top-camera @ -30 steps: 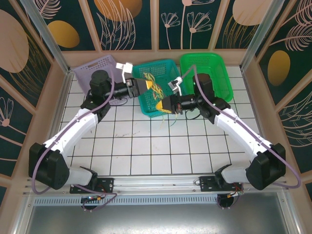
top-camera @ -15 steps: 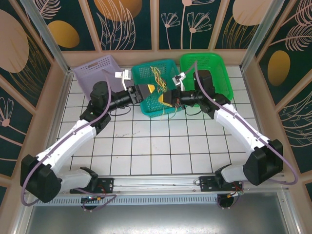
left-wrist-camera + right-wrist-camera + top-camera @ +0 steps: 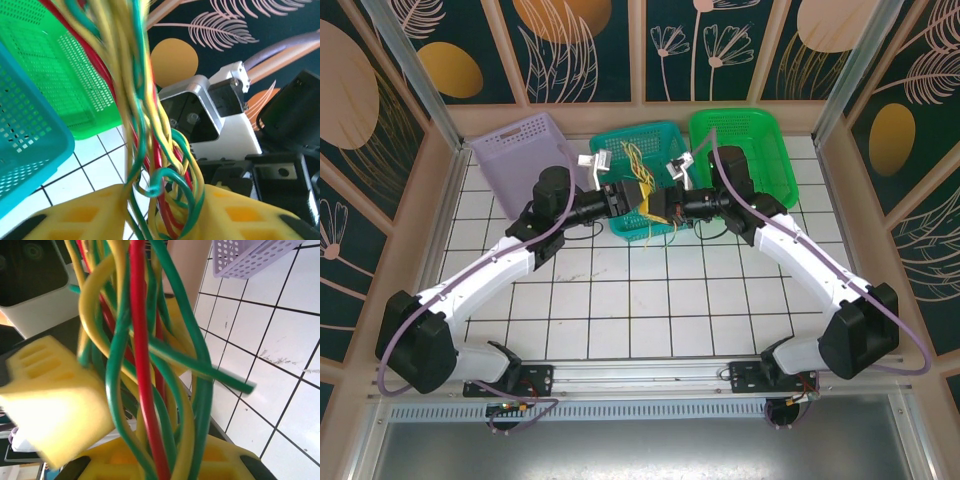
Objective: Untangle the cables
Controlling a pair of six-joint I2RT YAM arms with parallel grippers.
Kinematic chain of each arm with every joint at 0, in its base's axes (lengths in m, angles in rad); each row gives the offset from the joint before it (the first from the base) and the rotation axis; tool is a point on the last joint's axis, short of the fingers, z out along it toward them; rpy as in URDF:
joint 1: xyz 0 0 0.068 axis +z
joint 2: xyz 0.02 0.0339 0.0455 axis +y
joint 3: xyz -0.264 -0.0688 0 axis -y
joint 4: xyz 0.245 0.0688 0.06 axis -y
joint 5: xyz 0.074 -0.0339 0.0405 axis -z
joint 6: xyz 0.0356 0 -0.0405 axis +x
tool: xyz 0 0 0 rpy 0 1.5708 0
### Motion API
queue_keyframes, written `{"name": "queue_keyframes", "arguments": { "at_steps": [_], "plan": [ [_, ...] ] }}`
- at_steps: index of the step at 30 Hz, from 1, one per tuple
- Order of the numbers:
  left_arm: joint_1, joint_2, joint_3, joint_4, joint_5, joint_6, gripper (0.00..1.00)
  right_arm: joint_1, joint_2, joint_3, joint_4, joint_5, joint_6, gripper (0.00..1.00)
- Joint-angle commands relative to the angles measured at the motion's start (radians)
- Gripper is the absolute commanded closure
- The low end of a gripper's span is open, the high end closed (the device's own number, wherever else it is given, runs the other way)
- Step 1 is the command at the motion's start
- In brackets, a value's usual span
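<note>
Your left gripper [image 3: 162,211] and right gripper [image 3: 160,461] meet over the near edge of the teal basket [image 3: 665,135]. The right is clamped and the left is closing on the cables [image 3: 142,100], a green, yellow and red bundle strung between them. The right's hold looks firm, but blur hides its pads. Loose strands trail into the teal basket. The lilac basket [image 3: 515,150] sits to its left and the green basket [image 3: 760,140] to its right.

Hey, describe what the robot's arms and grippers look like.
The left arm and right arm are white shells with black joints, a thick lilac cable running along each. The left gripper and right gripper have chunky yellow fingers.
</note>
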Motion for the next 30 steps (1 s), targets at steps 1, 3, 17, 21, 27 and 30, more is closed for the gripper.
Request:
{"name": "queue_keyframes", "arguments": {
  "at_steps": [1, 3, 17, 21, 27, 30],
  "plan": [
    [-0.005, 0.015, 0.034, -0.001, -0.063, 0.036, 0.87, 0.012, -0.035, -0.002, 0.073, -0.033, 0.023, 1.00],
    [-0.004, 0.010, 0.039, -0.039, -0.097, 0.066, 1.00, 0.006, -0.038, 0.003, 0.040, -0.041, 0.004, 0.97],
    [-0.005, 0.012, 0.027, -0.035, 0.040, 0.103, 1.00, -0.113, -0.084, -0.051, 0.047, -0.019, 0.004, 0.43],
    [-0.005, 0.023, 0.040, -0.032, 0.048, 0.100, 1.00, -0.107, -0.055, -0.050, 0.047, -0.005, -0.008, 0.48],
    [-0.004, 0.021, 0.037, -0.018, 0.058, 0.089, 1.00, -0.083, -0.025, -0.051, 0.029, 0.018, -0.032, 0.51],
    [-0.006, 0.019, 0.041, -0.017, 0.060, 0.087, 1.00, -0.070, -0.013, -0.047, -0.016, 0.048, -0.073, 0.48]
  ]
}}
